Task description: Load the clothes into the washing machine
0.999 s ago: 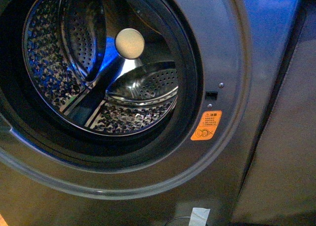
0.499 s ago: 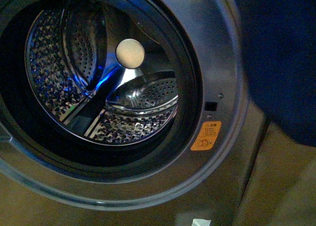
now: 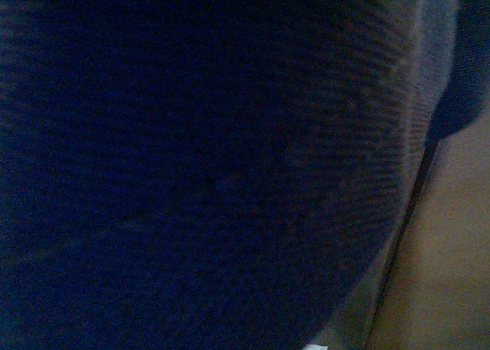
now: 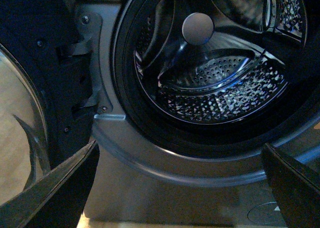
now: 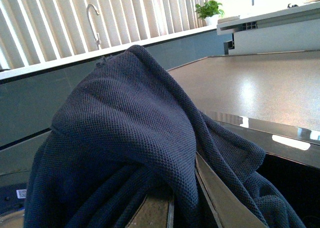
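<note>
Right gripper point(image 5: 182, 204): clenched on the clothes point(image 5: 125, 138). Navy knit fabric is pinched between its two pale fingers point(image 5: 222, 200) and drapes over them in a heaped fold, hiding most of the gripper.

Left gripper point(image 4: 180, 145): released, jaws spread wide, nothing between them. Its two dark fingers point(image 4: 60, 188) frame the washing machine point(image 4: 150, 168).

Clothes, front view: the garment point(image 3: 191, 166) hangs close to the camera and fills the frame from the left edge across to the upper right. The knit weave is legible; no label is visible. It screens the machine's port entirely in this view. A tan panel point(image 3: 452, 250) shows in the lower right of the frame, and a small white scrap point(image 3: 315, 347) sits at the bottom edge.

Washing machine, left wrist view: the port is open. The perforated steel drum point(image 4: 225, 88) is visible inside the black rim, with a round pale hub point(image 4: 197, 28) at its back. No fabric is seen in the drum. The glass door point(image 4: 25, 118) stands swung open beside the port, on its hinge.

Surroundings, right wrist view: a grey countertop point(image 5: 250, 88) behind the garment, then a tap point(image 5: 93, 19), a potted plant point(image 5: 210, 9) and vertical blinds point(image 5: 50, 23).
</note>
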